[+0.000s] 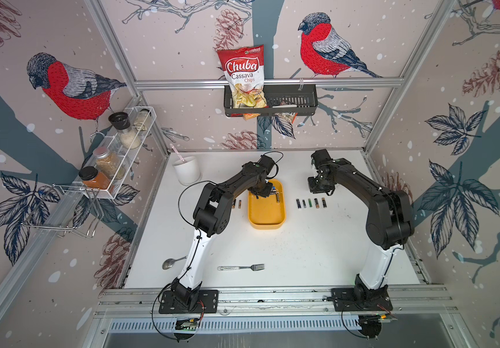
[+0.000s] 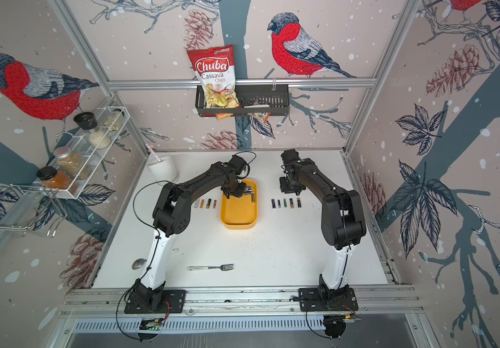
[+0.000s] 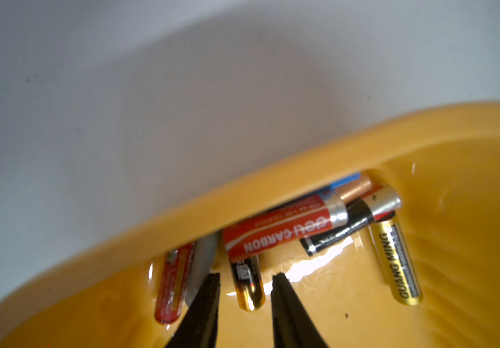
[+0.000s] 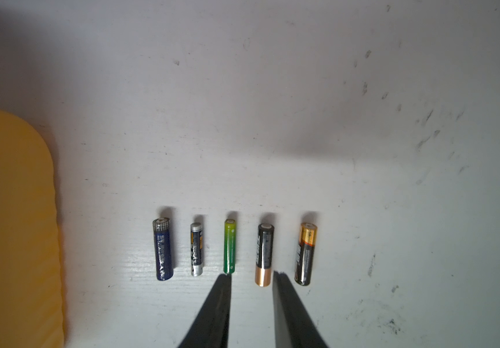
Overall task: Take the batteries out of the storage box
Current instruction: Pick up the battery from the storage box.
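The yellow storage box (image 1: 266, 221) (image 2: 239, 218) lies mid-table. My left gripper (image 3: 246, 277) (image 1: 261, 191) reaches into its far end, open, its jaws either side of a black-and-gold battery (image 3: 248, 289) with gaps on both sides. Against the box's wall (image 3: 303, 168) lie a red battery (image 3: 284, 229), a gold battery (image 3: 398, 262) and several more. My right gripper (image 4: 252, 274) (image 1: 321, 185) hangs open and empty over a row of several batteries (image 4: 230, 247) (image 1: 310, 203) on the table right of the box. Another row of batteries (image 2: 205, 204) lies left of the box.
A fork (image 1: 241, 267) and a spoon (image 1: 170, 263) lie near the table's front. A white cup (image 1: 186, 170) stands at the back left. A spice rack (image 1: 116, 150) hangs on the left wall, and a black basket (image 1: 272, 104) with a chips bag on the back wall.
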`<action>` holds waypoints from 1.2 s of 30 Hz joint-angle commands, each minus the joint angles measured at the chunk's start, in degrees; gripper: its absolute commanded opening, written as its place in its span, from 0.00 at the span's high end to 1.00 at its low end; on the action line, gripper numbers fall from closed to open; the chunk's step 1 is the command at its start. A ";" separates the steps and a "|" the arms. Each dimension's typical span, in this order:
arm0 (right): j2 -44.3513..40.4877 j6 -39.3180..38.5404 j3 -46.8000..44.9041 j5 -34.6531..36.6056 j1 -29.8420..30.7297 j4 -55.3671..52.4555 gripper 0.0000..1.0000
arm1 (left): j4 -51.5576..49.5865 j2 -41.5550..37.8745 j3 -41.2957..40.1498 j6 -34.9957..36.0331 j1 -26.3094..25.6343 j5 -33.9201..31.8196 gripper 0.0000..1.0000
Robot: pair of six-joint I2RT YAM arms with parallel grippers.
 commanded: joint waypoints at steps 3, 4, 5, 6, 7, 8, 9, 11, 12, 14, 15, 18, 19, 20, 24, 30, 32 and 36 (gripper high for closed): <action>-0.67 0.09 -0.41 -0.22 0.18 -1.11 0.70 | 2.22 0.36 -0.49 -1.01 -0.20 0.34 0.70; -0.81 0.10 -0.54 -0.19 0.14 -1.13 0.70 | 2.34 0.55 -0.55 -1.10 -0.33 0.34 0.71; -0.93 0.09 -0.65 -0.06 0.17 -1.09 0.70 | 2.48 0.69 -0.62 -1.18 -0.35 0.39 0.71; -1.02 0.10 -0.75 -0.14 0.15 -1.03 0.70 | 2.56 0.71 -0.68 -1.20 -0.33 0.53 0.71; -1.06 0.09 -0.85 -0.11 0.17 -1.04 0.70 | 2.66 0.82 -0.72 -1.28 -0.28 0.60 0.72; -1.12 0.09 -0.89 -0.10 0.17 -1.02 0.70 | 2.66 0.89 -0.72 -1.35 -0.35 0.60 0.72; -1.11 0.18 -0.93 -0.12 0.15 -0.95 0.70 | 2.75 1.00 -0.71 -1.46 -0.36 0.60 0.73; -1.09 0.21 -1.02 -0.24 0.18 -0.79 0.70 | 2.80 1.08 -0.72 -1.64 -0.31 0.60 0.75; -1.10 0.34 -1.02 -0.26 0.19 -0.79 0.70 | 2.82 1.13 -0.76 -1.71 -0.34 0.60 0.76; -1.03 0.32 -1.02 -0.33 0.26 -0.65 0.70 | 2.69 1.07 -0.85 -1.82 -0.30 0.52 0.78; -1.03 0.33 -1.02 -0.41 0.23 -0.59 0.70 | 2.58 1.00 -0.90 -1.80 -0.35 0.43 0.78; -0.82 0.34 -0.95 -0.44 0.43 -0.39 0.70 | 2.55 0.34 -1.62 -2.19 -0.34 0.64 0.80; -0.54 0.32 -0.86 -0.47 0.49 -0.31 0.70 | 2.90 -0.25 -2.18 -2.24 -0.29 0.85 0.80; -0.45 0.35 -0.70 -0.50 0.61 -0.32 0.70 | 3.15 -0.78 -2.70 -2.42 -0.35 1.08 0.80; 0.19 0.60 -0.23 -0.58 1.33 0.00 0.70 | 3.87 -2.67 -4.75 -3.21 -0.34 2.30 0.80; 1.27 0.82 0.72 -0.80 2.61 0.01 0.70 | 4.64 -5.59 -7.60 -3.99 -0.34 2.45 0.80; 1.51 0.91 1.28 -0.82 2.96 0.01 0.70 | 4.66 -6.38 -8.11 -4.11 -0.29 2.36 0.80; 2.09 0.97 2.48 -0.69 3.72 -0.36 0.70 | 4.32 -7.74 -8.71 -4.08 -0.33 2.12 0.80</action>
